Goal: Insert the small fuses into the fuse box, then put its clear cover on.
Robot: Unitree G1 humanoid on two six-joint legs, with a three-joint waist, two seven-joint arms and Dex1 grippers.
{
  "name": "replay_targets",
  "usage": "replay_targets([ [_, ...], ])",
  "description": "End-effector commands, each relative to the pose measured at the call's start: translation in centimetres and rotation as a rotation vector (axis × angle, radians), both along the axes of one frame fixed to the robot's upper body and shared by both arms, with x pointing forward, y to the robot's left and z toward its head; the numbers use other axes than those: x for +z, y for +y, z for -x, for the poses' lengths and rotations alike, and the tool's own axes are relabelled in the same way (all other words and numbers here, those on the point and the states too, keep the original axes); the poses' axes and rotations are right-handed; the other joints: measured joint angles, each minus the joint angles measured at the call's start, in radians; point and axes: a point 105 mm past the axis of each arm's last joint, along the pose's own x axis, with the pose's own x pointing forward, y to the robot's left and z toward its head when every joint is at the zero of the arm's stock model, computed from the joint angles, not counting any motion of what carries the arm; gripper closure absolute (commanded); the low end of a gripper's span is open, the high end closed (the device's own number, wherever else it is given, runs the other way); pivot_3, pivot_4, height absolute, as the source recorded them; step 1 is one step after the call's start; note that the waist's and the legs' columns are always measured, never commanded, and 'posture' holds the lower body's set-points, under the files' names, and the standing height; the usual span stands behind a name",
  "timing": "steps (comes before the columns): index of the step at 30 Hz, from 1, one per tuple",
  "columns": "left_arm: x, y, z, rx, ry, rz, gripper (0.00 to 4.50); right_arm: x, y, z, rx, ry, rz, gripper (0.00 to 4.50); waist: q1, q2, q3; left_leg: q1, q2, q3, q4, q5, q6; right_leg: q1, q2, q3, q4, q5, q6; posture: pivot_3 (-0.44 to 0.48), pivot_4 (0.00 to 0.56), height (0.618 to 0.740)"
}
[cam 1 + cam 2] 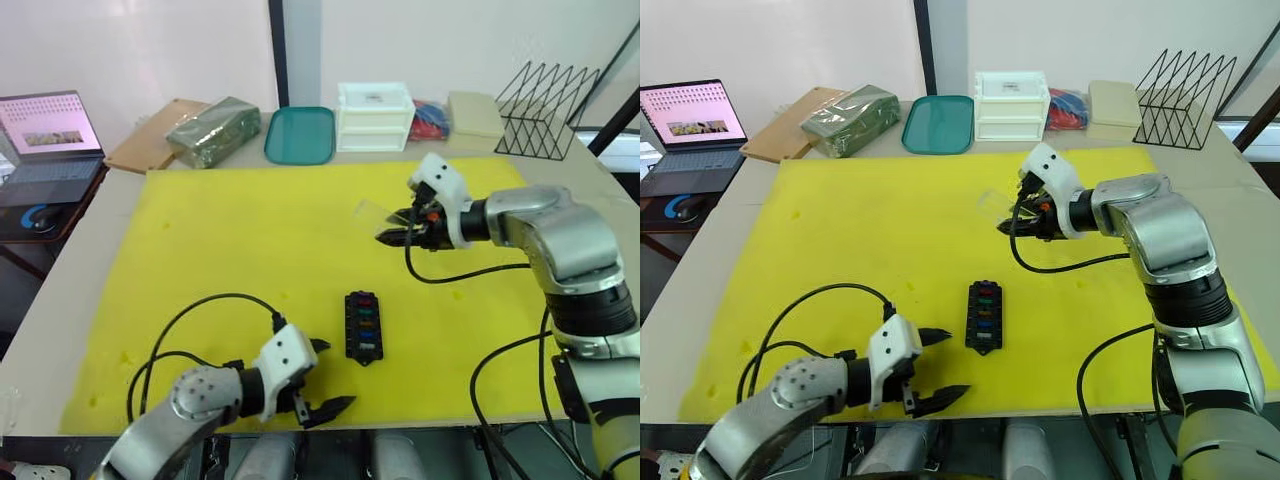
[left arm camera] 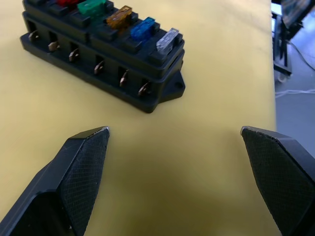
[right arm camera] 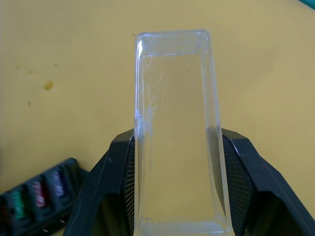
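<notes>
The black fuse box (image 1: 363,326) lies on the yellow mat (image 1: 250,240) near the front, with several small fuses (image 2: 123,19) in red, green, amber, blue and grey seated in its slots. My left gripper (image 1: 325,378) is open just left of and in front of the box, resting near the mat. Its fingers (image 2: 81,169) stand wide apart in the left wrist view. My right gripper (image 1: 397,226) hovers over the mat's far right part, shut on the clear cover (image 3: 177,132), which sticks out beyond the fingertips. The cover (image 1: 372,210) shows faintly in the left eye view.
Along the table's back edge stand a teal tray (image 1: 300,134), a white drawer unit (image 1: 374,116), a green packet (image 1: 213,130), a cardboard sheet and a black wire rack (image 1: 545,110). A laptop (image 1: 48,140) sits far left. Black cables loop over the mat near both arms.
</notes>
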Motion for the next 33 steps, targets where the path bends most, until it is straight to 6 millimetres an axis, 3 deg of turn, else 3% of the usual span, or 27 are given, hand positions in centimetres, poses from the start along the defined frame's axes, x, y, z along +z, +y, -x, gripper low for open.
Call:
replay_targets([
  [1, -0.3, -1.1, -0.9, 0.096, -0.039, -0.008, 0.0, 2.6, 0.0, 0.5, -0.014, -0.077, -0.014, 2.62, 0.004, 0.0, 0.0, 0.0, 0.0, 0.0, 0.0, 0.0, 0.0, 0.0, 0.0, 0.0, 0.0, 0.0, 0.0, 0.0, 0.15, 0.74],
  [11, -0.9, -4.3, -0.8, 0.273, 0.017, 0.022, 0.0, 3.8, 0.3, 1.3, -0.024, -0.083, -0.006, 2.62, 0.022, 0.0, 0.0, 0.0, 0.0, 0.001, 0.001, 0.0, 0.0, 0.0, 0.0, 0.0, 0.001, 0.0, 0.0, 0.0, 0.15, 0.74],
  [21, -1.3, -6.4, -2.1, 0.425, -0.011, 0.005, 0.0, 3.9, 0.8, 1.3, -0.012, -0.085, 0.002, 2.62, 0.022, 0.0, 0.0, 0.0, 0.0, 0.002, 0.001, 0.0, 0.001, 0.0, 0.0, 0.0, 0.001, 0.0, 0.0, 0.0, 0.15, 0.74],
  [27, -1.6, -5.6, -3.5, 0.517, -0.064, -0.001, 0.0, 3.8, 1.1, 1.3, 0.007, -0.094, 0.01, 2.62, 0.022, 0.0, 0.0, 0.001, 0.0, 0.002, 0.001, 0.0, 0.001, 0.0, 0.0, 0.0, 0.001, 0.0, 0.0, 0.0, 0.15, 0.74],
  [33, -1.0, -3.7, -4.1, 0.559, -0.097, -0.021, 0.0, 3.5, 1.5, 1.3, 0.024, -0.104, 0.014, 2.62, 0.019, 0.0, 0.0, 0.001, 0.001, 0.002, 0.001, 0.0, 0.001, 0.0, 0.0, 0.001, 0.001, 0.0, 0.0, 0.0, 0.15, 0.74],
])
